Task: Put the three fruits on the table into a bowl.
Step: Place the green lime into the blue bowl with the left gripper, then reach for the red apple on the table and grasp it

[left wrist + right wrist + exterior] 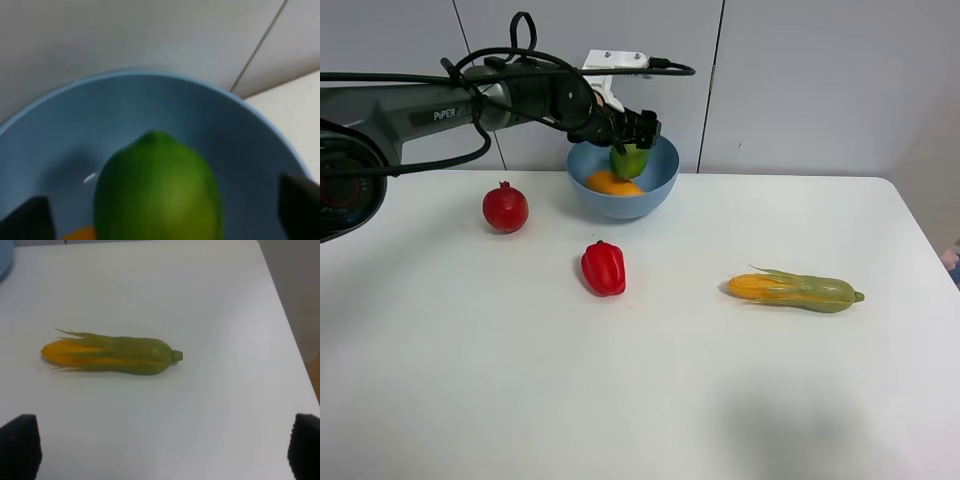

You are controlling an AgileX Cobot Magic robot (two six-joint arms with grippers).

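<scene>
The light-blue bowl [655,185] stands at the back of the white table [640,400]. The orange-yellow mango [613,183] lies in it. My left gripper [638,138] hangs over the bowl with the green lime [628,160] right under it, above the mango. In the left wrist view the lime [159,190] sits between the two dark fingertips [25,220], with bowl wall [150,100] showing on both sides, so the gripper [162,215] is open. The dark-red pomegranate [505,207] sits left of the bowl. My right gripper [162,450] is open and empty.
A red bell pepper [603,267] lies in front of the bowl. A corn cob in green husk [798,290] lies at the right; it also shows in the right wrist view [112,356]. The table's right edge [285,330] is near it.
</scene>
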